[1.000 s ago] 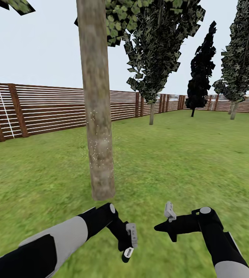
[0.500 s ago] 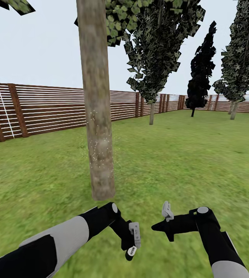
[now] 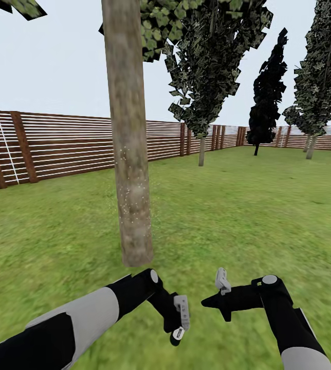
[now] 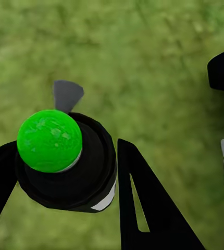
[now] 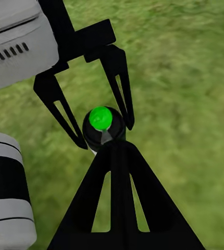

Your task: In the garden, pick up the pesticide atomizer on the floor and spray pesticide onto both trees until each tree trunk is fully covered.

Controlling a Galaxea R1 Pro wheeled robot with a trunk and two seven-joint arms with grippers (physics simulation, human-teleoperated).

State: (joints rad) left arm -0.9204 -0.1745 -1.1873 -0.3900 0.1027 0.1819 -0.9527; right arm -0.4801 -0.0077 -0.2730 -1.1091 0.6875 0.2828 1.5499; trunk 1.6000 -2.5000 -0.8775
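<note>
A thick mottled grey-brown tree trunk (image 3: 129, 154) rises from the garden lawn straight ahead, with pale speckles (image 3: 132, 198) on its lower part. My left gripper (image 3: 178, 329) hangs low in front of it, fingers pointing down. In the left wrist view it (image 4: 65, 151) is shut on the pesticide atomizer (image 4: 49, 140), a black round body with a bright green cap and a grey nozzle tab. The right wrist view shows the atomizer (image 5: 100, 119) between those fingers (image 5: 120, 88). My right gripper (image 3: 206, 303) is shut, and its tip (image 5: 112, 146) is still short of the atomizer.
Green lawn (image 3: 247, 216) spreads all around. A brown slatted fence (image 3: 57, 144) runs along the left and the back. Dark narrow trees (image 3: 206, 77) (image 3: 268, 97) (image 3: 319, 77) stand farther off on the right.
My left gripper has crept a little to the right and slightly up. The right gripper shifted slightly left, then held still. The trunk and the view have not moved.
</note>
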